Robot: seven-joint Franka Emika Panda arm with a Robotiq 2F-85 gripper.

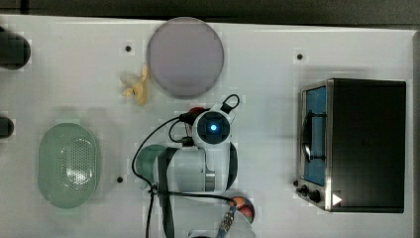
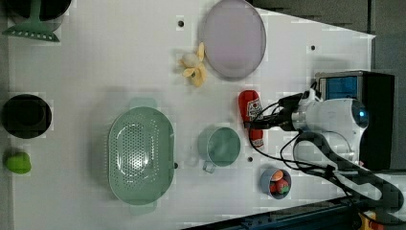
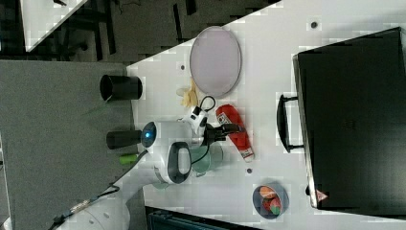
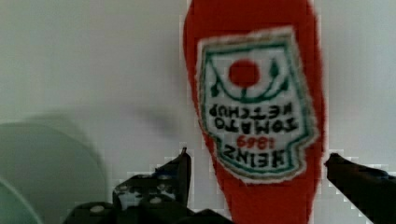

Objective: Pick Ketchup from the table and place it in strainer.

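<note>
On the white table (image 2: pixel 119 72), red ketchup (image 4: pixel 254 112) lying flat, pincer (image 4: pixel 257 175) spread astride it, untouched.

One ketchup (image 2: pixel 250 110), one strainer (image 2: pixel 140 154), one cup (image 2: pixel 219 146), one plate (image 2: pixel 233 38), two black cylinders (image 3: pixel 120 87).

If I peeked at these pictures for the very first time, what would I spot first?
Probably the bright red ketchup bottle lying flat on the white table, with the robot's open gripper poised around it, one finger on each side. Next, the big mint-green strainer toward the left view's left, with the teal cup between it and the bottle. The black toaster oven at the top view's right also stands out.
</note>
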